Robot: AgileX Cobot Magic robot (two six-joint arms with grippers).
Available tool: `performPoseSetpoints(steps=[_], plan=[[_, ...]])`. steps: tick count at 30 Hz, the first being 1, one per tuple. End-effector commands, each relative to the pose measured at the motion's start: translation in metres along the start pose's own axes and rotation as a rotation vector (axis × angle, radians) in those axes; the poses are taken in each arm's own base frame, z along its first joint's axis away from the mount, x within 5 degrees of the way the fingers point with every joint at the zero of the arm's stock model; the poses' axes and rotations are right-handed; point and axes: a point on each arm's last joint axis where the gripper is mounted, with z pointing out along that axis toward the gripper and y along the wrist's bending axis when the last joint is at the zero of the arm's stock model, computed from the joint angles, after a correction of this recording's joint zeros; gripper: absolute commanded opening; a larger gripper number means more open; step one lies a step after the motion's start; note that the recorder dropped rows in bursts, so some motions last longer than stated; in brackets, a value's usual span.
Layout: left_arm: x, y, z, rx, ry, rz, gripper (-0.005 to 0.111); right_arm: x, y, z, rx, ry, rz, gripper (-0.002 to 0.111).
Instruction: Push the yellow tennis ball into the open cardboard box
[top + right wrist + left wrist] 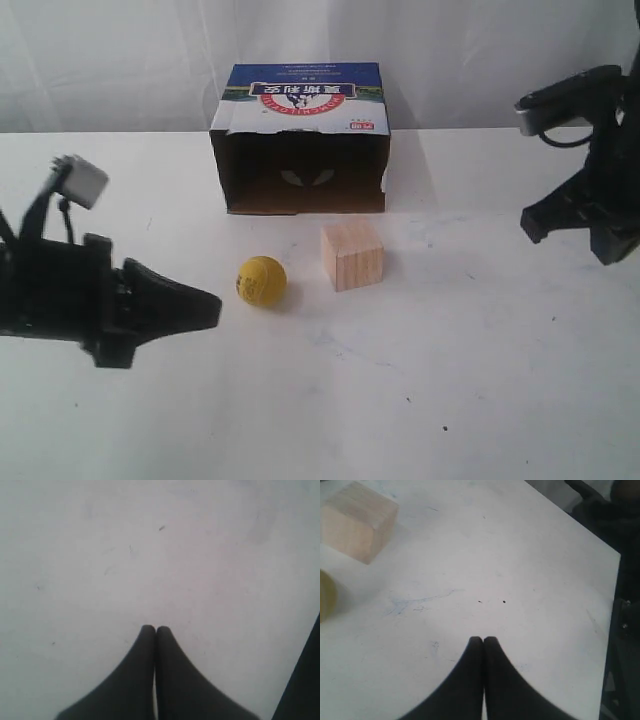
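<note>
The yellow tennis ball point(262, 281) lies on the white table, in front of the open cardboard box point(300, 140), whose dark opening faces the front. My left gripper point(213, 309) is shut and empty, its tip just left of and slightly nearer than the ball, with a small gap between them. In the left wrist view the shut left gripper point(483, 640) points over bare table, and only an edge of the ball point(326, 601) shows. My right gripper point(155, 628) is shut and empty, far right of the ball, over bare table.
A pale wooden cube point(352, 255) stands just right of the ball, in front of the box's right half; it also shows as the cube point(357, 520) in the left wrist view. The right arm point(590, 160) hangs at the far right. A white curtain backs the table.
</note>
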Motion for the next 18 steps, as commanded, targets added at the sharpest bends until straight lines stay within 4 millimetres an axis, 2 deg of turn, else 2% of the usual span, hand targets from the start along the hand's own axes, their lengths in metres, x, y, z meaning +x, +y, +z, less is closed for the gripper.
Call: performPoseSetpoints(steps=[1,4,11,18], plan=[[0.011,0.005,0.033,0.056,0.023,0.101,0.0,0.026,0.0,0.004,-0.005,0.037,-0.007,0.0],[0.021,0.016,0.046,0.014,0.055,0.139,0.0,0.037,0.001,0.008,-0.006,0.047,-0.012,0.0],[0.04,0.042,0.061,-0.095,0.127,0.208,0.0,0.051,0.005,0.021,-0.011,0.057,-0.016,0.0],[0.038,0.063,0.082,-0.07,0.135,0.182,0.0,0.058,0.008,0.032,-0.014,0.081,-0.025,0.0]])
